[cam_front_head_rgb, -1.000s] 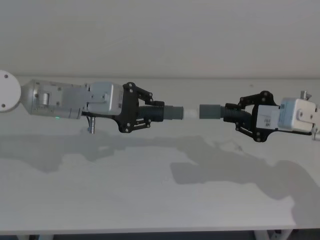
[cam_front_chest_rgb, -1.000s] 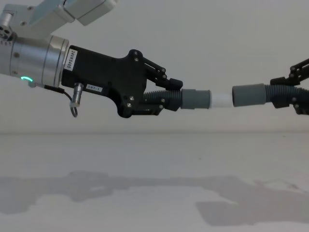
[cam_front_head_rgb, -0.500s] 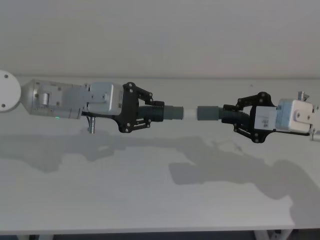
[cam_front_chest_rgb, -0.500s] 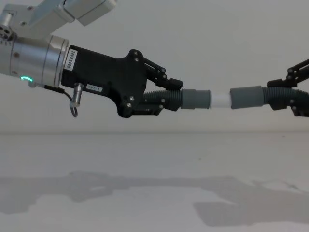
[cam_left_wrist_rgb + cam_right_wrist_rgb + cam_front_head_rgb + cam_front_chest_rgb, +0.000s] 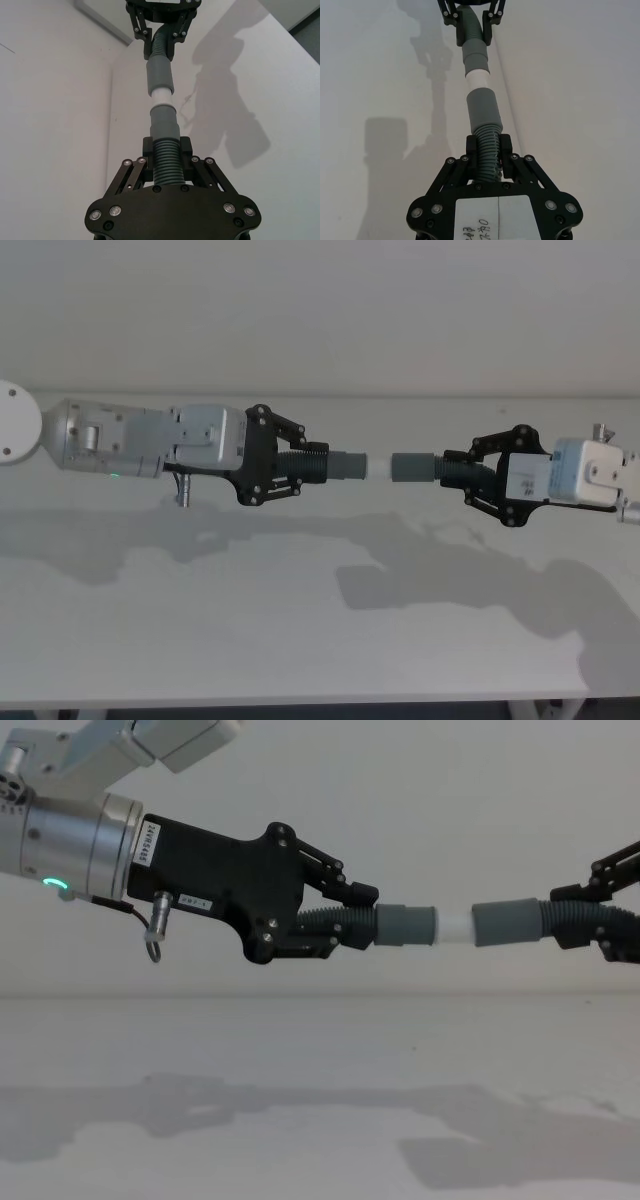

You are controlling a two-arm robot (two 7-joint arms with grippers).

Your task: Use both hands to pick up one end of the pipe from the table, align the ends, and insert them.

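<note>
- Chest view: the pipe is in two pieces, both held in the air well above the table (image 5: 320, 1100), with the white tip (image 5: 455, 928) of the left piece (image 5: 405, 926) meeting the open mouth of the right piece's socket (image 5: 507, 922); whether it has entered I cannot tell.
- Both ends lie almost on one line, the socket a shade higher.
- Each piece looks light; the ribbed hose should flex and bend, while the smooth cuffs look stiff and likely slippery.
- Hold therefore belongs on the ribs right behind each cuff: the ridges give purchase, and a short free length keeps the cuff from drooping or swinging off line during the push.
- Left gripper (image 5: 290, 468) has its fingers pinching the ribbed hose (image 5: 166, 159) just behind its cuff.
- Right gripper (image 5: 468, 476) likewise has its fingers clamped round the ribs (image 5: 487, 145) behind the socket.
- A push along the shared line should seat the tip; any sideways force would likely buckle the hose rather than the cuffs.
</note>
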